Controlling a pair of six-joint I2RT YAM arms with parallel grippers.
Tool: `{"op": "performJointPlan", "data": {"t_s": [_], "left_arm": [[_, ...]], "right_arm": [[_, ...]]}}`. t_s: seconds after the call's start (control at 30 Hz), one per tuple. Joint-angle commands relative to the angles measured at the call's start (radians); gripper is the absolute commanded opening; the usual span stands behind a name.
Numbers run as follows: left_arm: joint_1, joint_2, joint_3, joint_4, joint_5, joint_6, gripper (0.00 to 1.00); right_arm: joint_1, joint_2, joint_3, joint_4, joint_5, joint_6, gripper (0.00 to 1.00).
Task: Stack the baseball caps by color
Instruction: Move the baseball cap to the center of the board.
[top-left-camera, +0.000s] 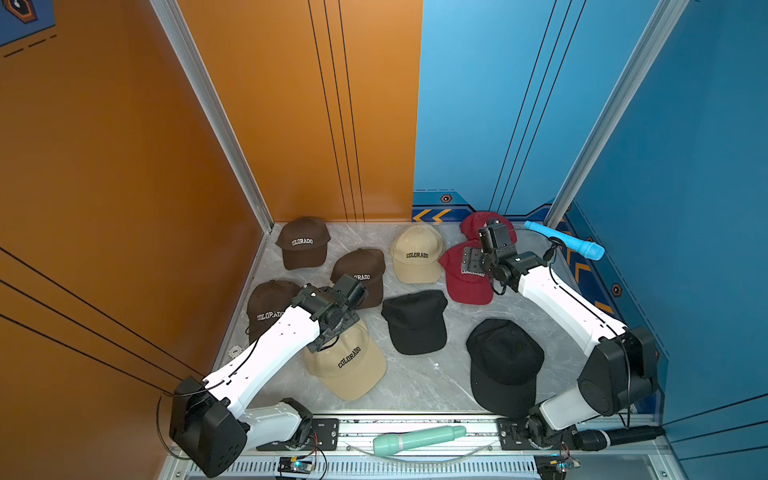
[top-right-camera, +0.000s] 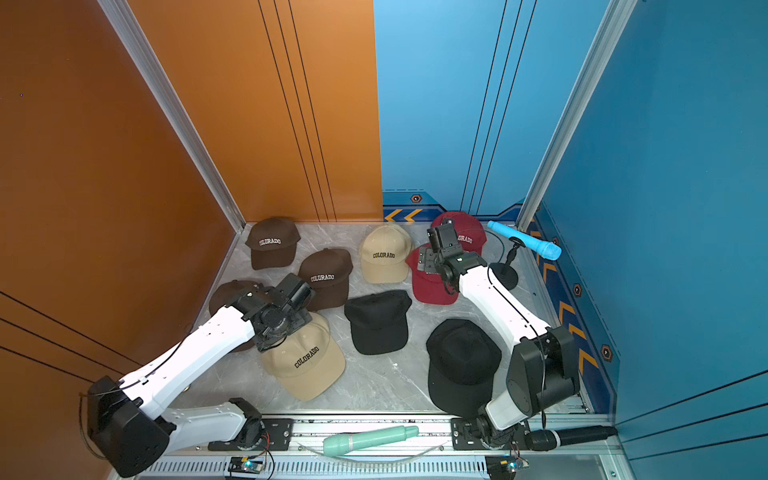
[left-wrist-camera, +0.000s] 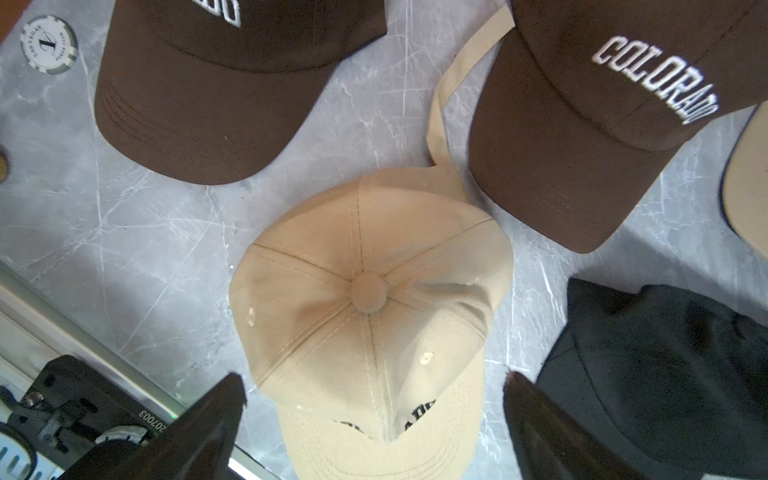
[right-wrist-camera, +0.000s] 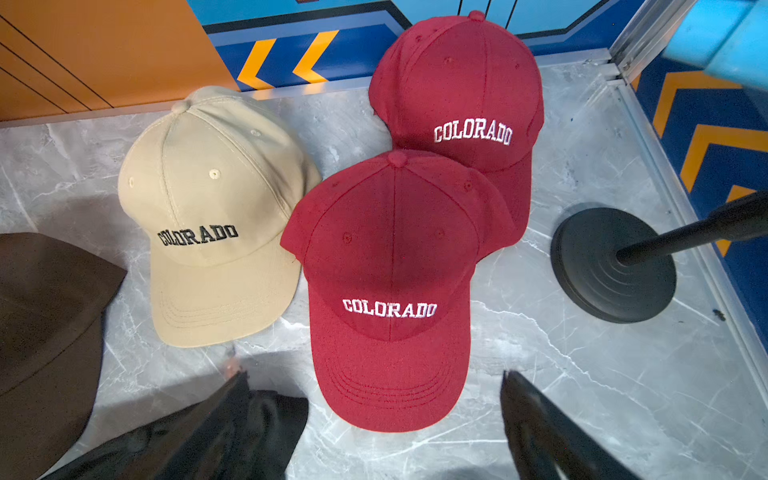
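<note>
Several baseball caps lie on the grey marble floor. Three brown ones (top-left-camera: 303, 243) (top-left-camera: 363, 270) (top-left-camera: 268, 305) sit at the back left. One beige cap (top-left-camera: 417, 253) is at the back middle, another beige cap (top-left-camera: 349, 361) at the front left. Two red caps (right-wrist-camera: 390, 266) (right-wrist-camera: 461, 95) overlap at the back right. Two black caps (top-left-camera: 415, 322) (top-left-camera: 505, 361) lie in the front middle and right. My left gripper (left-wrist-camera: 374, 380) hangs open above the front beige cap's crown (left-wrist-camera: 370, 291), holding nothing. My right gripper (right-wrist-camera: 372, 374) is open above the nearer red cap's brim, also holding nothing.
A blue toy microphone (top-left-camera: 565, 241) rests on a black stand (right-wrist-camera: 613, 266) in the back right corner. A green microphone (top-left-camera: 417, 439) and a black one (top-left-camera: 615, 436) lie on the front rail. A poker chip (left-wrist-camera: 49, 45) sits by the left wall. Orange and blue walls enclose the floor.
</note>
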Motion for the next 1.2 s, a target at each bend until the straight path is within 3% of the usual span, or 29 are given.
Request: {"op": "performJointPlan", "data": {"t_s": [0.0, 0.47, 0.6, 0.8, 1.17], "left_arm": [[0.028, 0.003, -0.005, -0.063, 0.054, 0.024, 0.98], [0.070, 0.115, 0.013, -0.062, 0.108, 0.091, 0.97], [0.089, 0.122, 0.010, -0.061, 0.095, 0.118, 0.89], [0.113, 0.145, 0.007, -0.059, 0.102, 0.153, 0.88], [0.118, 0.195, 0.016, -0.051, 0.111, 0.173, 0.69]], "right_arm": [[0.000, -0.028, -0.003, -0.031, -0.010, 0.022, 0.95], [-0.002, -0.028, -0.039, 0.018, -0.014, 0.050, 0.95], [-0.002, -0.022, -0.038, 0.022, -0.022, 0.050, 0.95], [-0.002, -0.015, -0.026, 0.019, -0.026, 0.045, 0.95], [-0.002, 0.011, 0.015, -0.002, -0.029, 0.027, 0.95]]}}
